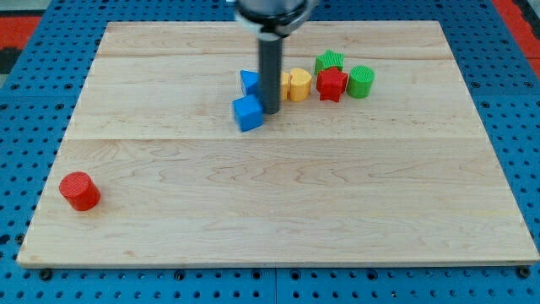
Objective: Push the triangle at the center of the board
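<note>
Tool: dark rod, no jaws to open or close and gripping nothing; my tip (271,111) rests on the counter, touching the right side of the blue cube.
Blue cube (248,112): just left of the tip, near the middle of the upper half.
Blue triangle (249,82): the task's block; partly hidden behind the rod, directly above the cube, at the rod's left edge. Whether it touches the rod cannot be told.
Yellow block (297,85): just right of the rod; shape unclear.
Red star (332,84): right of the yellow block, touching or nearly so.
Green star (329,61): just above the red star.
Green cylinder (361,81): at the right end of the cluster.
Red cylinder (80,190): alone near the lower left corner, well apart.
Counter (295,203): pale wooden board on a blue perforated base (25,101).
</note>
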Robot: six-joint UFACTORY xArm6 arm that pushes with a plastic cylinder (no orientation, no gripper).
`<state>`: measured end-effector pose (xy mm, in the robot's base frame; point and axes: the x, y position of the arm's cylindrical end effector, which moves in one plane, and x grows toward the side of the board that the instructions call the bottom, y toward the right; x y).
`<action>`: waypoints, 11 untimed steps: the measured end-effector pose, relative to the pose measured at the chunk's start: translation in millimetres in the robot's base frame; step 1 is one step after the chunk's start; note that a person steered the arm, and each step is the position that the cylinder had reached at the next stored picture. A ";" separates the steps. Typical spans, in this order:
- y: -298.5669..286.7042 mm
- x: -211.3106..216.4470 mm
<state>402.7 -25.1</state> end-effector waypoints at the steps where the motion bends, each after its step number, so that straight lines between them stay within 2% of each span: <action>1: -29.0 21.0; 4: -133.4 28.7; 5: -77.5 4.8; 6: -78.6 -46.5; 7: -51.8 -62.9; 8: -49.4 -69.5; 9: -0.4 -83.5; 10: 20.7 -51.5; 11: -82.1 -55.7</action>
